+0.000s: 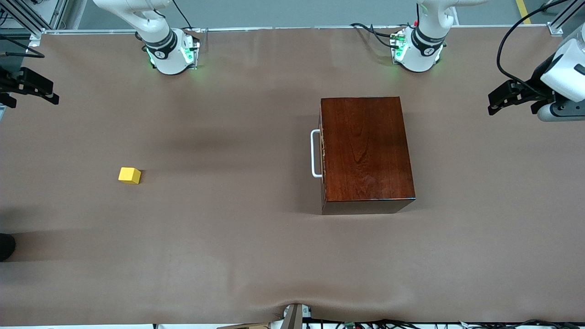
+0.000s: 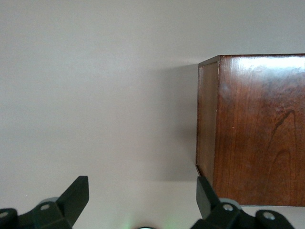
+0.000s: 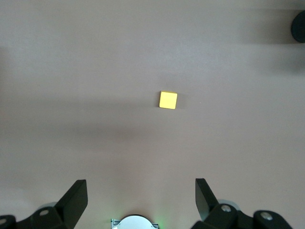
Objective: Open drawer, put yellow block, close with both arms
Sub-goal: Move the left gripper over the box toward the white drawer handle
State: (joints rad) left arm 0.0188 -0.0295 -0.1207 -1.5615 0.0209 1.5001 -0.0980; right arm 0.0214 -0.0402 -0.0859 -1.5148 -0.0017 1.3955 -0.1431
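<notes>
Table [image 1: 256, 256]: brown cloth-covered top carrying everything else; it looks matte, so things should not skate on it.
Box [image 1: 365, 151]: glossy dark wood, toward the left arm's end of the table; probably heavy and stiff, likely to stay put under a gentle pull, though the polished top would be slippery to press on.
Drawer [image 1: 322, 155]: fully shut, its front facing the right arm's end; a rigid piece that should slide straight out.
Handle [image 1: 314, 153]: white U-shaped bar on the drawer front; the best place to take hold, fingers hooked around the middle of the bar.
Left gripper [image 2: 140, 202]: up in the air at its own end of the table, beside the box, fingers spread, holding nothing; waiting.
Right gripper [image 3: 140, 202]: high over the bare cloth at its own end, fingers spread, empty.
Block [image 1: 130, 175]: small yellow cube, well apart from the box and nearer the front camera than the handle; looks light and hard, best pinched across two flat opposite faces.
</notes>
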